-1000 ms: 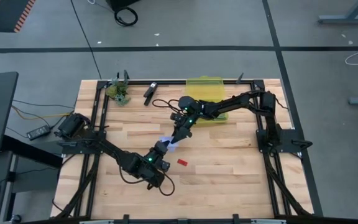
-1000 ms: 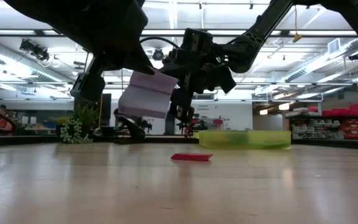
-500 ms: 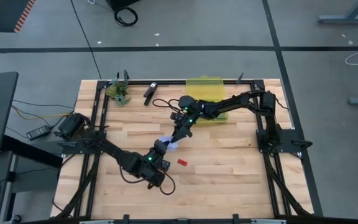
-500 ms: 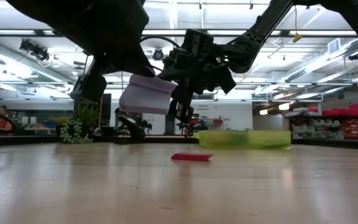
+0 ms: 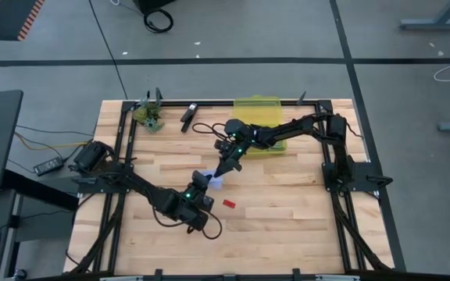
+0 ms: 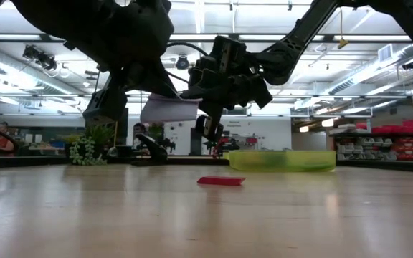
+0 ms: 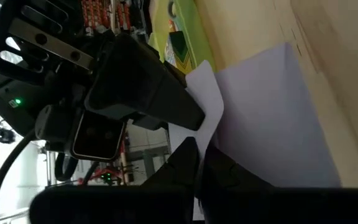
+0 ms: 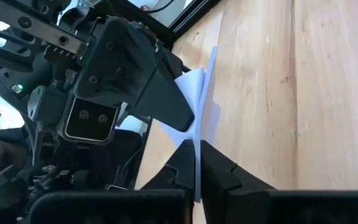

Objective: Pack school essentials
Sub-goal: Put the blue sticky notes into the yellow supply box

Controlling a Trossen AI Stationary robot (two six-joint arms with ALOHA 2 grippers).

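the light-blue square pad (image 5: 216, 181) was held up in the air over the middle of the table (image 5: 303, 211), and it was now pinched by both grippers: the left gripper (image 5: 205, 181) was clamped tight on one edge, and the right gripper (image 5: 223, 173), which had been standing wide a second before, had been snapped closed on the same edge, right beside it. in the right wrist view the sheet (image 8: 202, 118) was seen edge-on, nipped between that arm's own fingers, with the left gripper's body just beyond it; in the left wrist view the same was shown in mirror. in the low view the pad (image 6: 169, 110), tilted and hanging a second before, had been pulled level by the two tools. a handover was judged to be under way, with release by the left gripper the likely next need. the yellow-green crayon box (image 5: 260, 117) sat behind the right gripper, near its arm, and the tiny red piece (image 5: 228, 203) lay on the wood just below the pair, untouched.
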